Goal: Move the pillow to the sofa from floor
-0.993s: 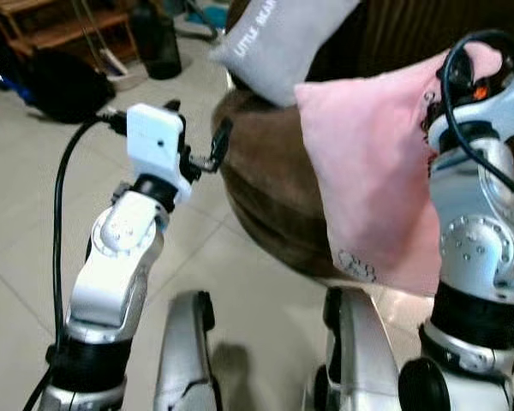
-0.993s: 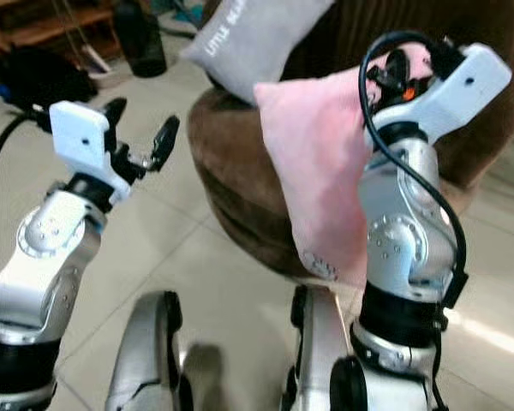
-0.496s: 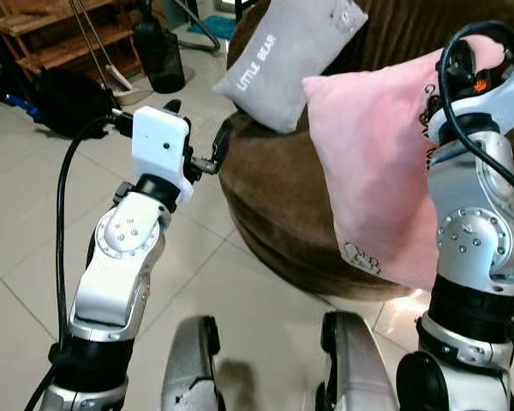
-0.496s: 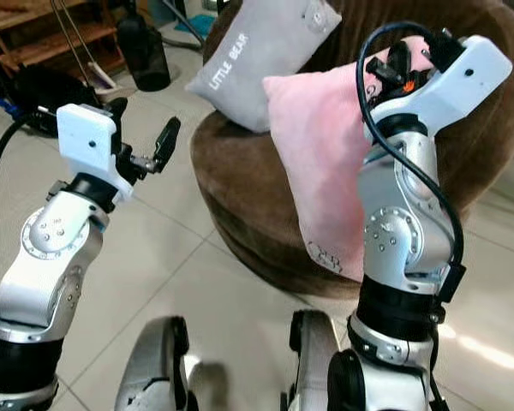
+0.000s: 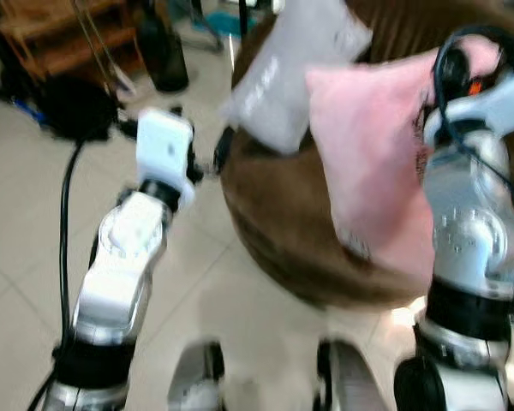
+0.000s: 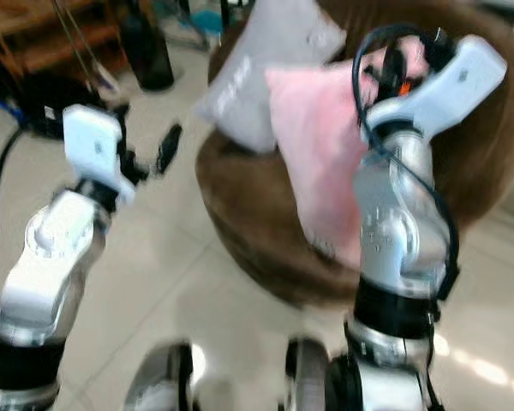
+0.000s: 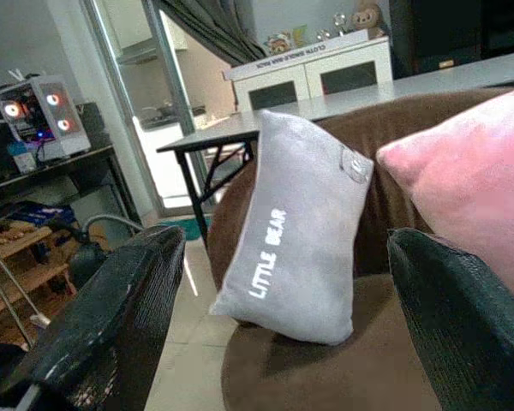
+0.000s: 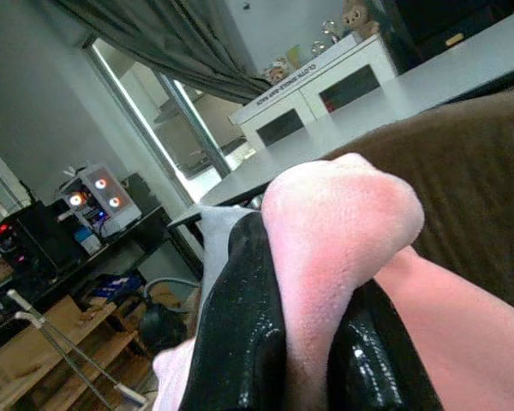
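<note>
The pink pillow (image 5: 368,154) hangs in the air over the front of the round brown sofa (image 5: 274,214). My right gripper (image 8: 313,282) is shut on the pillow's top corner, which bulges out between the black fingers (image 8: 240,325). My left gripper (image 6: 146,139) is raised beside the sofa's left edge, open and holding nothing. A grey pillow (image 7: 291,231) lettered "LITTLE BEAR" leans on the sofa's seat behind the pink one. Both eye views are blurred.
Pale tiled floor (image 5: 17,223) lies to the left of the sofa. A wooden shelf (image 5: 51,34), a black bag (image 5: 73,107) and a dark bin (image 5: 167,56) stand at the back left. A white cabinet (image 7: 308,77) and a table are behind the sofa.
The whole picture has shifted and blurred, and the sofa now sits a little lower and closer. The pink pillow stays in my right gripper; both arms have moved up.
</note>
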### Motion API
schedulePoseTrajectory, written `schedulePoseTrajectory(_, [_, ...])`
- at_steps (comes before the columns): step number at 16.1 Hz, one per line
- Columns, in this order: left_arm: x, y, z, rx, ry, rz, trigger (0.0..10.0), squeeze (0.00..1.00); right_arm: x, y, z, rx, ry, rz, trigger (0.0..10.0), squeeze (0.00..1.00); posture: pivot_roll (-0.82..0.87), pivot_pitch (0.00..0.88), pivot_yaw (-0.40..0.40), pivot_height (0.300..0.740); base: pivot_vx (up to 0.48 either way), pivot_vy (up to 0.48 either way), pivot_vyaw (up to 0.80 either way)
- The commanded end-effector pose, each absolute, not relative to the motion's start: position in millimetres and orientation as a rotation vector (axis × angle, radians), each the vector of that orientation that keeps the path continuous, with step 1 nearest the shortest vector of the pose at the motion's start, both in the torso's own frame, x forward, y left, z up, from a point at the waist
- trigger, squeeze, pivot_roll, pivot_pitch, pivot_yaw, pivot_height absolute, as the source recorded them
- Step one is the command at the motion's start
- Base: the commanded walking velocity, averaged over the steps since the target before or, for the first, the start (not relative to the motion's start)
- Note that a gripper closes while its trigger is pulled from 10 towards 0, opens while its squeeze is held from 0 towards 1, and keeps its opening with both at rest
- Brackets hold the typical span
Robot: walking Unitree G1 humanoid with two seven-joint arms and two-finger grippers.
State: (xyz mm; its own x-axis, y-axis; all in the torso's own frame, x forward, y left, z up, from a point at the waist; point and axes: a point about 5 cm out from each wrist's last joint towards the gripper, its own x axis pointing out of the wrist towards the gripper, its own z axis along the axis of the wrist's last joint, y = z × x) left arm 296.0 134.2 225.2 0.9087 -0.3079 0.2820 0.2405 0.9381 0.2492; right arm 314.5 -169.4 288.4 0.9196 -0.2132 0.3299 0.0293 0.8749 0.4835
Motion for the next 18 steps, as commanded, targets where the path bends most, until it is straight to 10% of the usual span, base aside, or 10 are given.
schedulePoseTrajectory(1, [295.1,134.5,222.4,0.232,-0.323,-0.286,10.0,0.00,311.3,-163.7,292.3,0.484,-0.414,-0.098,10.0,0.00,-0.04,0.009,0.034,0.706,0.000,0.000,0.00])
schedulePoseTrajectory(18, [296.4,137.7,207.2,0.230,-0.278,-0.283,10.0,0.00,317.1,-150.0,235.0,0.387,-0.198,-0.078,10.0,0.00,-0.04,0.000,0.029,0.740,0.153,0.000,-0.19])
